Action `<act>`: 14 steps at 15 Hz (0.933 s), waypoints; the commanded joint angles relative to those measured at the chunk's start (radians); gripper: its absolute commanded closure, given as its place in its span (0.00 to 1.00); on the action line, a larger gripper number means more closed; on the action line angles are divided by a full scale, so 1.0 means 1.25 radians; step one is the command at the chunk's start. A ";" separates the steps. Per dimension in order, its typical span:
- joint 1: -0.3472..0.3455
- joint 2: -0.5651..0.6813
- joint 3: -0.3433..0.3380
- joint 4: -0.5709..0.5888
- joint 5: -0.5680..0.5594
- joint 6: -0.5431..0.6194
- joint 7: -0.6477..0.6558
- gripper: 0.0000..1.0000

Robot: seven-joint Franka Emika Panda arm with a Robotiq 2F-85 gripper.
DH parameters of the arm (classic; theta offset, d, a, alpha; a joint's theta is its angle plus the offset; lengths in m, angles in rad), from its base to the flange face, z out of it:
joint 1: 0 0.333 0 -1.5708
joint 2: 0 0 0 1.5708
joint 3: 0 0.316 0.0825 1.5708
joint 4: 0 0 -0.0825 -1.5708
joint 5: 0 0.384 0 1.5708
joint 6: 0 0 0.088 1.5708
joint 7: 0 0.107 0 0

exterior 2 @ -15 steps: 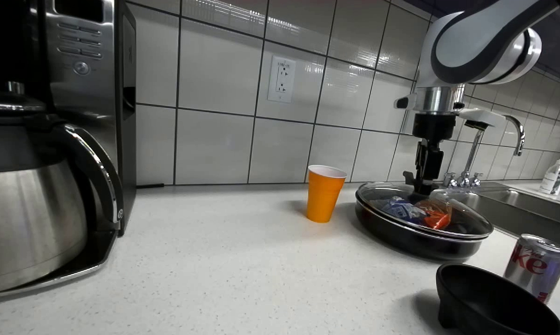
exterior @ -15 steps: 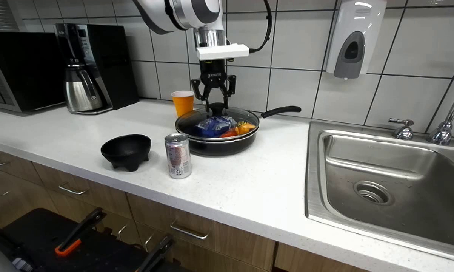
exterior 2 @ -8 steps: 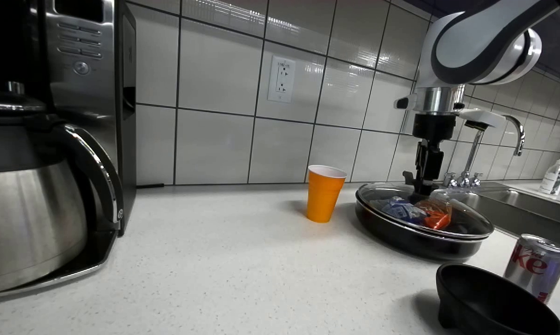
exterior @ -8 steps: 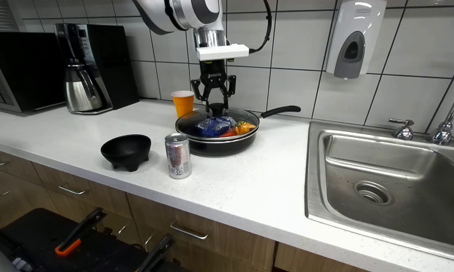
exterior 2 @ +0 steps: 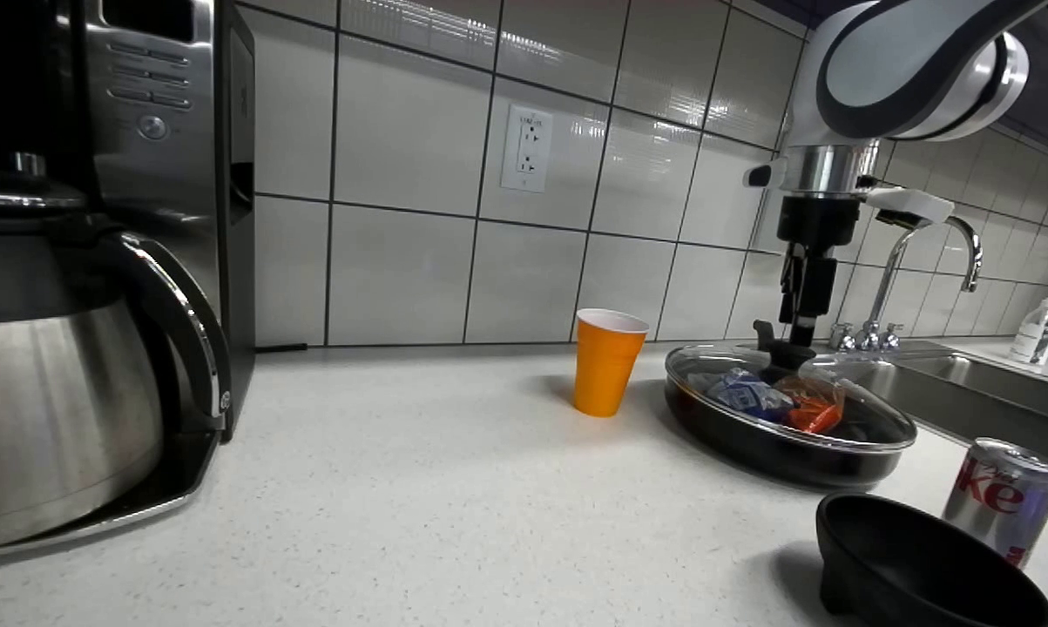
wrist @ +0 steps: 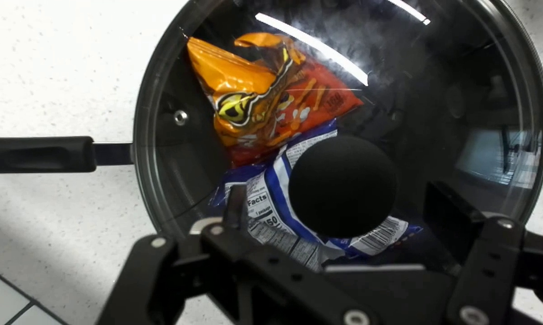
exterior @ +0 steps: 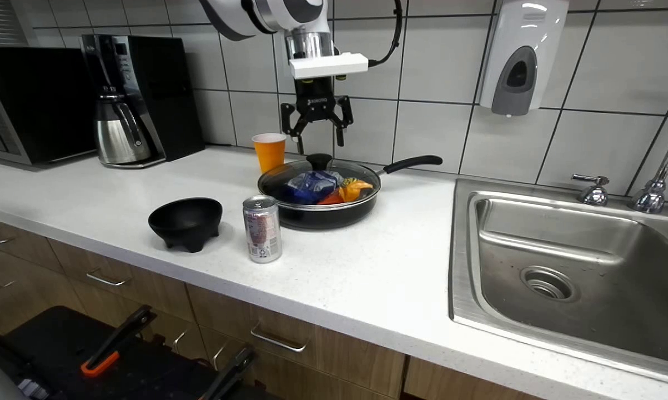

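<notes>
My gripper [exterior: 320, 146] stands open just above the black knob [exterior: 319, 161] of a glass lid, with nothing between its fingers. In the wrist view the knob [wrist: 342, 187] shows between the two spread fingertips, apart from both. The clear lid [wrist: 433, 90] rests on a black frying pan [exterior: 334, 216], its rim close along the pan's rim. Through the glass I see a blue and white snack bag [wrist: 271, 194] and an orange-red one [wrist: 253, 99] lying in the pan. In an exterior view the fingers [exterior 2: 802, 331] are seen side-on, over the knob.
The pan's handle [exterior: 413, 163] points toward the sink [exterior: 461, 250]. An orange cup [exterior 2: 606, 366] stands beside the pan, close to the tiled wall. In front are a silver can [exterior: 262, 229] and a black bowl [exterior: 185, 219]. A coffee maker [exterior: 156, 100] stands farther along the counter.
My gripper has opened, let go of the knob and risen a little above it. The lid has settled lower, its rim now close on the pan's rim.
</notes>
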 commanded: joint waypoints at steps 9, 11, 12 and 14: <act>-0.035 -0.086 -0.019 -0.077 0.082 0.014 -0.025 0.00; -0.039 -0.107 -0.024 -0.099 0.104 0.016 -0.024 0.00; -0.040 -0.119 -0.028 -0.113 0.111 0.019 -0.020 0.00; -0.038 -0.139 -0.036 -0.138 0.114 0.022 -0.008 0.00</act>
